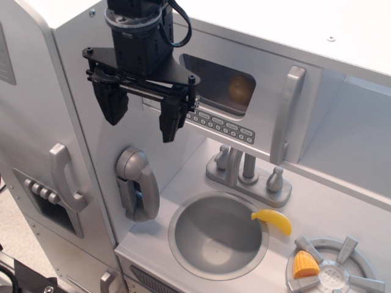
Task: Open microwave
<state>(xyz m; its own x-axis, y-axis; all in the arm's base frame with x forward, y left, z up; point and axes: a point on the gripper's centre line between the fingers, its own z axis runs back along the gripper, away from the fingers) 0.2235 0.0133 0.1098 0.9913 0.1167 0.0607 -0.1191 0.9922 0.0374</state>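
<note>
Hanging in front of the toy kitchen's upper left corner, the gripper points its two dark fingers downward with a wide gap between them and nothing held. The microwave sits at about 3 o'clock from the gripper, its flat grey door flush with the cabinet front. A dark rounded window sits in the door's middle, and something round and yellowish shows dimly behind the glass. A row of small printed buttons runs beneath the window, just beside the tip of the nearer finger; whether they touch I cannot tell. The long silver handle stands upright at the door's right edge, well apart from the gripper. At 6 o'clock from the gripper a grey toy phone hangs on the side wall. The round sink lies at 5 o'clock, with the faucet behind it and a yellow banana on its right rim. A corn piece rests on the burner further right.
</note>
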